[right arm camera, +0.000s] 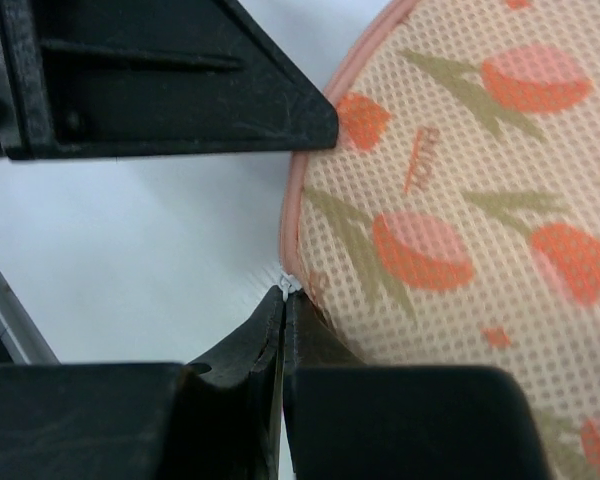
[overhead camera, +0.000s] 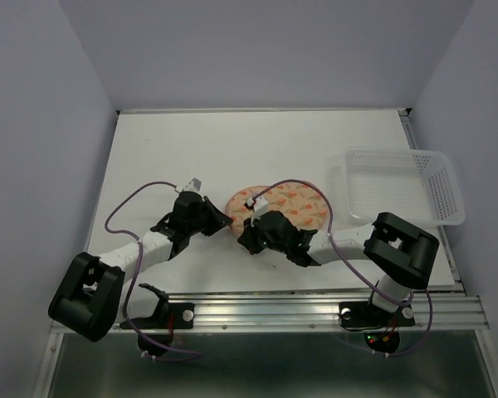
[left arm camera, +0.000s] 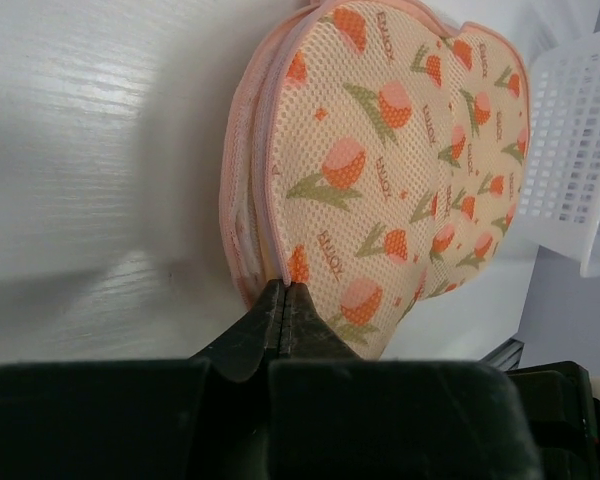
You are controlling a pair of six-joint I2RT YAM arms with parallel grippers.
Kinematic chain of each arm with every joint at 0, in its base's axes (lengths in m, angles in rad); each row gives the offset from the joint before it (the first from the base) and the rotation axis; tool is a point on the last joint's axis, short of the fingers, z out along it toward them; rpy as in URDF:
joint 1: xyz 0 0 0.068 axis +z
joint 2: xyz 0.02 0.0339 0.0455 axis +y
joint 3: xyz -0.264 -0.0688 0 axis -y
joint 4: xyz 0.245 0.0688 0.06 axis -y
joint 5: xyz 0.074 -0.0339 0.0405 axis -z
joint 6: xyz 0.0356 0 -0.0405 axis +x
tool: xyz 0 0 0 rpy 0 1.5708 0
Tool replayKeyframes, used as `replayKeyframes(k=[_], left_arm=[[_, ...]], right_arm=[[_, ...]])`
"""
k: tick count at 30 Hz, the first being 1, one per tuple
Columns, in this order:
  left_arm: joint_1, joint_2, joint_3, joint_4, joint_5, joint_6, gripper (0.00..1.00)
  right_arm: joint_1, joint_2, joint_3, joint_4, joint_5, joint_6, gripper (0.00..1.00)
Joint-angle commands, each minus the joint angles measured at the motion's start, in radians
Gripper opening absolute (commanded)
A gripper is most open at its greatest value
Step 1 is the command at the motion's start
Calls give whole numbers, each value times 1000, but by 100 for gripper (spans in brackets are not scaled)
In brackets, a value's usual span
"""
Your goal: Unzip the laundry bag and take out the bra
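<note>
The laundry bag (overhead camera: 295,203) is laid flat on the white table (overhead camera: 191,149), about midway between the left and right edges and somewhat nearer the near edge than the far one. Its peach mesh is printed with orange-red flowers and green stems, and a pink zip edge is seen running round it. In the left wrist view the zip along the visible side of the laundry bag (left arm camera: 400,170) appears to be closed.

The left gripper (overhead camera: 224,219) is placed at the bag's left end. Its fingers (left arm camera: 270,320) are pressed together with no gap, and their tips are set against the pink edge. Whether fabric is pinched between them cannot be told.

The right gripper (overhead camera: 244,235) is placed at the bag's near-left side, just beside the left gripper. Its fingers (right arm camera: 250,340) are likewise closed tight. A small silvery piece (right arm camera: 288,283) is seen right at their tips, touching the pink rim of the laundry bag (right arm camera: 460,200). Whether it is clamped cannot be made out.

A clear plastic mesh basket (overhead camera: 436,186) is stood at the table's right edge, apart from the bag, and part of it (left arm camera: 580,150) is also caught in the left wrist view.
</note>
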Motion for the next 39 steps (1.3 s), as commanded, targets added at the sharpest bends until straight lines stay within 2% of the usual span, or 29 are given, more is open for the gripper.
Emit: replayKeyframes(k=[1,9,22,24,25,28,29,31,32,37,39], left_arm=[[-1,8,45,18,-45,23,0],[0,51,31,73,0,9,0],[16,57,28,47,-37,25,0],[13,40,13,55,-36,14,0],[13,32,6,57,-36,11,0],[13,-12,-27,63,-42,-11,0],[13,-33,-44,64,-42,-14,0],[11,-52,-55,61,-42,-12,0],[13,-63,-57,55,-42,-11,0],[13,-69,-61,47,-39,2,0],[11,-75,-70,47,-40,0,0]], right_arm=[[5,-112,-83,17,-2,13,1],[5,-198,-134,-7,36,-5,1],[5,-273,-235,-53,62,-16,1],[5,-292,-234,-70,62,-19,9],[5,-307,-232,-91,68,-25,18],[-4,-342,-212,-153,87,-37,33],[-13,-349,-195,-177,100,-30,41],[-36,-361,-177,-258,117,-18,50],[-46,-379,-171,-280,122,-11,61],[-144,-474,-184,-398,191,80,79],[-237,-505,-195,-428,200,125,82]])
